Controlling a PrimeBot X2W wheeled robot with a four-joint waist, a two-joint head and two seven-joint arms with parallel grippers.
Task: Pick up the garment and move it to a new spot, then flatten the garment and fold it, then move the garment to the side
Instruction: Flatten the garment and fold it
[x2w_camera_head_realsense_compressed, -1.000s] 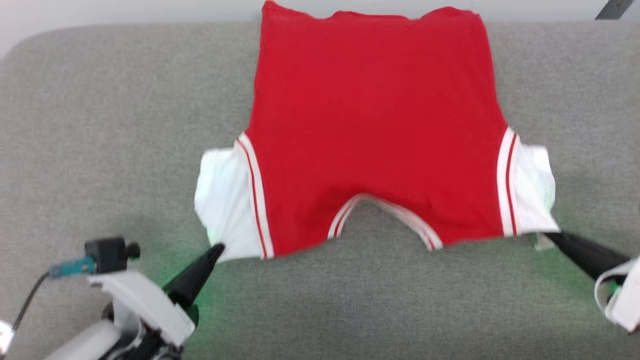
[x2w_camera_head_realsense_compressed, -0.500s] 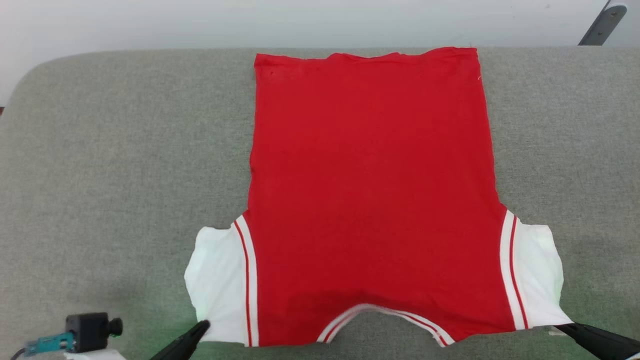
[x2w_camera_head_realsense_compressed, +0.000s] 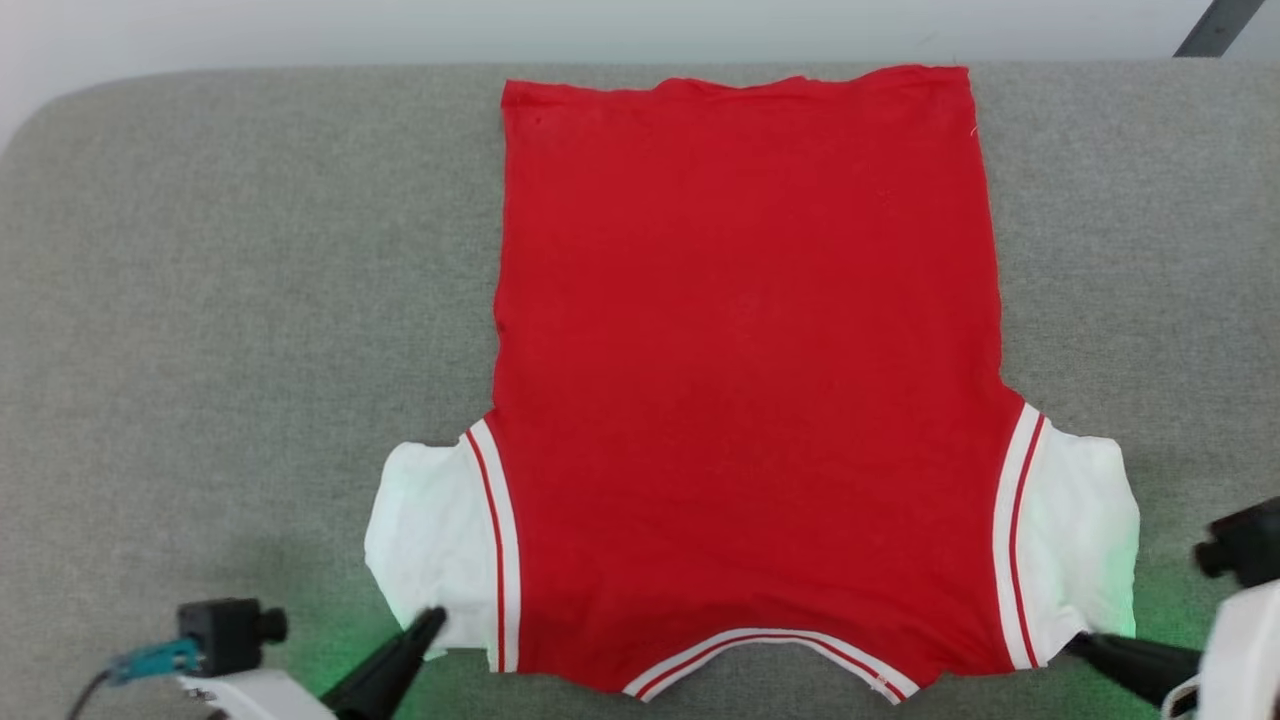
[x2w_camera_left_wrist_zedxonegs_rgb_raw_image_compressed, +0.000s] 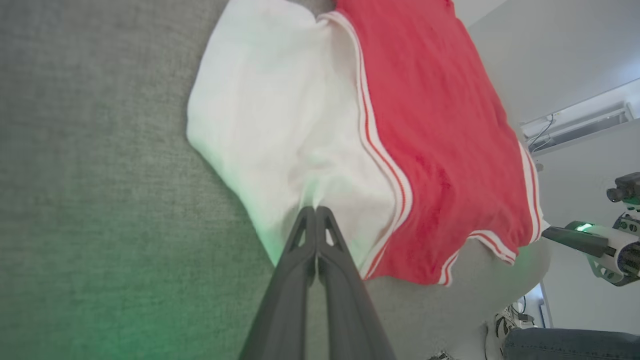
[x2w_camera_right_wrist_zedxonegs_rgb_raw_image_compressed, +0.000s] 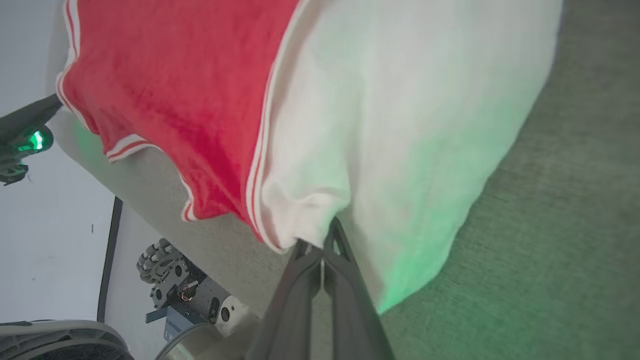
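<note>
The garment (x2w_camera_head_realsense_compressed: 745, 380) lies spread flat on a grey upholstered surface (x2w_camera_head_realsense_compressed: 230, 300), roughly centred across it. Its long axis runs away from the robot: straight hem at the far edge of the surface, striped curved neckline at the near edge, pointing at the robot. White sleeve panels stick out to either side at the near end, each set off from the red body by thin red-and-white stripes. The red panel is smooth, with few wrinkles. The left gripper (x2w_camera_head_realsense_compressed: 432, 622) has its tip at the near corner of the left sleeve. In the left wrist view the left gripper's (x2w_camera_left_wrist_zedxonegs_rgb_raw_image_compressed: 316, 211) two dark fingers are pressed together, their tips on the white cloth, and faint creases run to them, so it looks pinched. The right gripper (x2w_camera_head_realsense_compressed: 1078, 645) meets the near corner of the right sleeve. The right wrist view shows the right gripper (x2w_camera_right_wrist_zedxonegs_rgb_raw_image_compressed: 320, 234) closed too, with the sleeve hem puckered and bunched right at the tips, so the cloth is nipped there. A green glow falls on the fabric near both grippers. The left wrist view also takes in a wall unit (x2w_camera_left_wrist_zedxonegs_rgb_raw_image_compressed: 575, 122) high up and blue denim (x2w_camera_left_wrist_zedxonegs_rgb_raw_image_compressed: 565, 345) at the bottom right. The right wrist view catches a roller wheel (x2w_camera_right_wrist_zedxonegs_rgb_raw_image_compressed: 160, 267) of the base below the surface's edge.
</note>
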